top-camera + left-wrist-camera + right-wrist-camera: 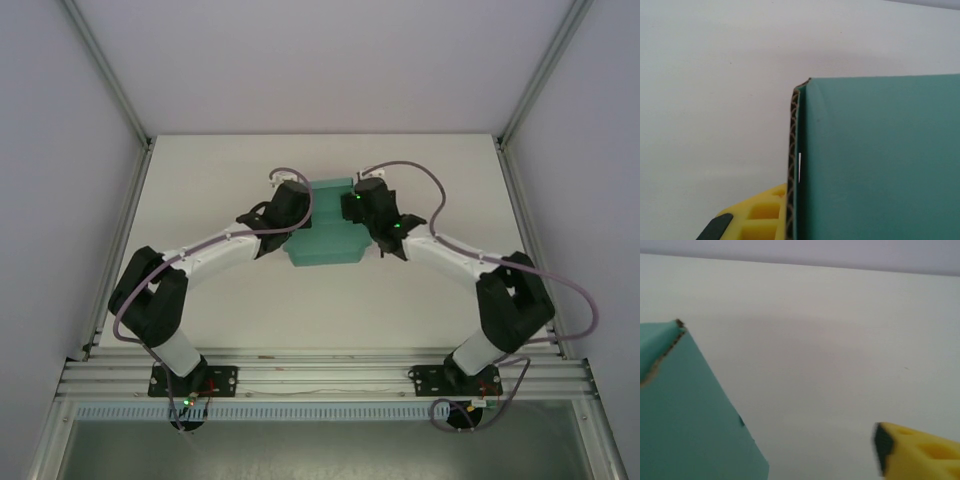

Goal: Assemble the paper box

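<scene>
The teal-green paper box (322,235) is being held above the pale tabletop (200,190) just above the middle of the top external view. The left arm (215,255) is reaching in from the lower left and the right arm (450,260) from the lower right. The left jaws are meeting the box's upper-left side and the right jaws its upper-right side. In the left wrist view the box (880,160) is taking up the right side, its corrugated cut edge running upright. One yellow finger (760,215) is lying at the bottom, just left of that edge; whether the left jaws are gripping the wall, I cannot tell. In the right wrist view the box (685,410) is standing at lower left and a yellow finger (920,452) at lower right, apart from the card. The right jaws are standing wide open.
</scene>
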You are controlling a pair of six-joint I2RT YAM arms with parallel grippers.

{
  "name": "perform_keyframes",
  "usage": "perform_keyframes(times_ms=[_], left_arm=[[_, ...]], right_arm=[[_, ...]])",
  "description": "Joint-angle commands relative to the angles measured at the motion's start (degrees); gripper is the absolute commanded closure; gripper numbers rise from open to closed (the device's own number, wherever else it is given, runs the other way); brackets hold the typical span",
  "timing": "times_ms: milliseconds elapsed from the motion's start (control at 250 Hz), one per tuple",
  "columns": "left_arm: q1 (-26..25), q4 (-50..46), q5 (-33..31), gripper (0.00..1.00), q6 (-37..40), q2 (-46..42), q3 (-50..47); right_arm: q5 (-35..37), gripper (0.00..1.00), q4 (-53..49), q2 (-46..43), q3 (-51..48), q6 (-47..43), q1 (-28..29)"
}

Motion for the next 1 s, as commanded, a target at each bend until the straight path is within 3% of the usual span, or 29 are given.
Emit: perform_keyframes(times_ms=[0, 32, 128, 236, 384, 604, 819, 995], left_arm=[[0.7, -0.5, -0.5, 1.00, 1.1, -2.3, 0.0], [0.7, -0.1, 0.4, 1.00, 1.7, -2.5, -0.2], [0.7, -0.8, 0.6, 1.00, 3.8, -2.8, 0.2], [0.8, -1.7, 2.8, 1.00, 10.1, -3.0, 1.2], [3.1, -10.0, 11.8, 1.00, 25.9, -1.8, 6.8], [2.4, -32.1, 27.4, 1.00, 58.5, -1.7, 11.6], [-1.7, -44.3, 17.2, 1.00, 64.4, 5.8, 20.5], [-6.3, -42.4, 4.0, 1.00, 65.2, 17.7, 26.4]], right_arm=[[-16.4, 0.05, 4.0, -4.9, -1.8, -3.8, 0.0], [-18.3, 0.00, 4.1, -5.9, -2.3, -3.8, 0.0], [-20.4, 0.00, 5.6, -9.4, -4.5, -2.3, 0.1], [-14.6, 0.00, 6.9, -14.4, -6.9, 1.8, -0.2], [-4.4, 0.00, -1.0, -21.4, -8.4, 10.9, -4.0], [-7.9, 0.00, -14.7, -27.2, -12.4, 15.9, -13.0], [-6.4, 0.00, -19.9, -30.4, -15.8, 16.6, -14.8], [-5.0, 0.00, -22.0, -31.1, -15.8, 17.2, -15.5]])
